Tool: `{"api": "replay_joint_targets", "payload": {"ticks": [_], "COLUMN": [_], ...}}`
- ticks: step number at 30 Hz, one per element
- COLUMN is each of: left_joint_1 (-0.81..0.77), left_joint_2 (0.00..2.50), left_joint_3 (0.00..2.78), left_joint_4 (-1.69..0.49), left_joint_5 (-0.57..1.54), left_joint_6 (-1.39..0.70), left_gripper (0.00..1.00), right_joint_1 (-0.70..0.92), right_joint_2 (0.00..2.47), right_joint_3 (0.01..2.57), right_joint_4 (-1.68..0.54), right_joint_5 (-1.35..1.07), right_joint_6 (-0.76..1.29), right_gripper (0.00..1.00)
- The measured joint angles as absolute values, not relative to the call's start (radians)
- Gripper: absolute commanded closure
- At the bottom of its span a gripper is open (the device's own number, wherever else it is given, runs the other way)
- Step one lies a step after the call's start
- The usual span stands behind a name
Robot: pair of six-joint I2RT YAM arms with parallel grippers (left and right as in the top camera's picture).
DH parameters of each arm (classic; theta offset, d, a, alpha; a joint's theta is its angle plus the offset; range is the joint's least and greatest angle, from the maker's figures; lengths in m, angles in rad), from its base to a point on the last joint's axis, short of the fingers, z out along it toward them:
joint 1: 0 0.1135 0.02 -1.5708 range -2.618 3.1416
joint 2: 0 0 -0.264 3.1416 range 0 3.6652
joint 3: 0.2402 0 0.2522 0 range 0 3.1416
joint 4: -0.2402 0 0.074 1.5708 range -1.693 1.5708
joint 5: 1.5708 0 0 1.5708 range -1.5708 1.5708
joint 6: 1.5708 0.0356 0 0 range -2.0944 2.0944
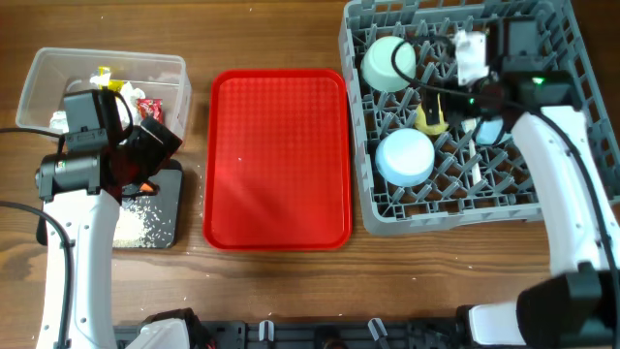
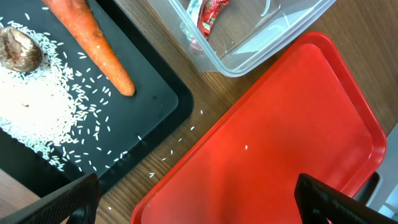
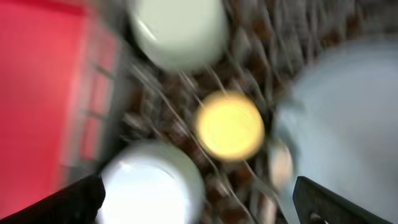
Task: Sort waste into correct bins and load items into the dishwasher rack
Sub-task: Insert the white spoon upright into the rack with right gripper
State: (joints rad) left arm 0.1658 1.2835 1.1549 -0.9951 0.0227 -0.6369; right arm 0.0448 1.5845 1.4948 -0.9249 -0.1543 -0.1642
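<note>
Seen from above, the grey dishwasher rack [image 1: 455, 218] at the right of the worktop [image 1: 291, 291] holds a mint-green bowl [image 1: 389, 64], a pale-blue bowl [image 1: 405, 157] and a yellow cup [image 1: 432, 118]. The right pincer [image 3: 199, 205] hangs over them, spread wide and empty, its view blurred. The left pincer [image 2: 199, 208], also spread, hovers above the black tray [image 2: 155, 93] holding rice [image 2: 31, 106] and a carrot [image 2: 93, 43], beside the bare red tray. Loose grains [image 2: 168, 155] lie on the wood; a careless sweep could scatter more, and a low right arm could topple the cup.
</note>
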Motion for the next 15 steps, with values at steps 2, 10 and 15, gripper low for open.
{"api": "replay_joint_targets", "payload": {"ticks": [2,10,15], "left_joint_1": [0.166,0.166,0.166], "left_joint_2": [1.283,1.283,1.283], "left_joint_3": [1.155,1.155,1.155], "left_joint_4": [-0.995,-0.995,-0.995], "left_joint_5": [0.023,0.023,0.023], "left_joint_6": [-0.637,-0.637,-0.637], "left_gripper": [0.0,0.0,0.0], "right_joint_1": [0.045,0.045,0.045], "right_joint_2": [1.546,1.508,1.508], "right_joint_3": [1.514,1.521,1.521], "right_joint_4": [-0.893,-0.89,-0.89], "right_joint_5": [-0.246,-0.385,-0.393], "right_joint_6": [-0.161,-0.161,-0.16], "right_gripper": [0.0,0.0,0.0]}}
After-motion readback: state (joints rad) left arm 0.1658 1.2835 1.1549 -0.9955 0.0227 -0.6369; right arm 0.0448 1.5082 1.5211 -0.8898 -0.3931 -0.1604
